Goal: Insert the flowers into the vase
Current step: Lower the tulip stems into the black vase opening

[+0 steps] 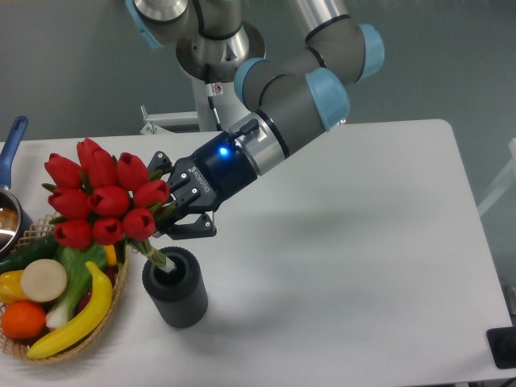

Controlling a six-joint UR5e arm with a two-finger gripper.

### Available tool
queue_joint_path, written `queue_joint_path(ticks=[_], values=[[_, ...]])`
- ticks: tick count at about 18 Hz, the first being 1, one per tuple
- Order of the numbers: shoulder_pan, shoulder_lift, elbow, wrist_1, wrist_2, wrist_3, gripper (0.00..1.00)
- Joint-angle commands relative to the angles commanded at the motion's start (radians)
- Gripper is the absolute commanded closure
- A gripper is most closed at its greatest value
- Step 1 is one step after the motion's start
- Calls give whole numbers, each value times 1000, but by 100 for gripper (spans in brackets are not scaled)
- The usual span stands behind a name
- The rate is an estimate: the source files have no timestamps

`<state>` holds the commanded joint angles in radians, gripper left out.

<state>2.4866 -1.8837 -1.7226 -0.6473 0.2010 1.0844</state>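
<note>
**Stems at vase mouth, bunch tilted**

Gripper [172, 211] is clamped on the flowers [101, 203] just below the buds, leaving the stem ends free to lead. Bunch leans up-left; stem tips hover above the mouth of the vase [176, 286], which stands upright on the surface [363, 266] beside the basket [48, 343]. Judgement: insertion not yet begun; bunch needs righting before release.

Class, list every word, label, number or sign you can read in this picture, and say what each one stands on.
White lettering on the dark body of the gripper: a brand mark, too blurred to read.
Small white label with dark marks on the robot base: too small to read.
Flowers, vase, basket: no text visible.
</note>
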Motion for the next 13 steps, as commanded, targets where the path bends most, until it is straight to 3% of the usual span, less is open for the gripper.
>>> queue_joint_path(ticks=[7,10,13], values=[[18,-21,-113,-2,0,184,96],[25,-51,-120,-2,2,216,95],[28,-87,-121,-2,2,271,86]])
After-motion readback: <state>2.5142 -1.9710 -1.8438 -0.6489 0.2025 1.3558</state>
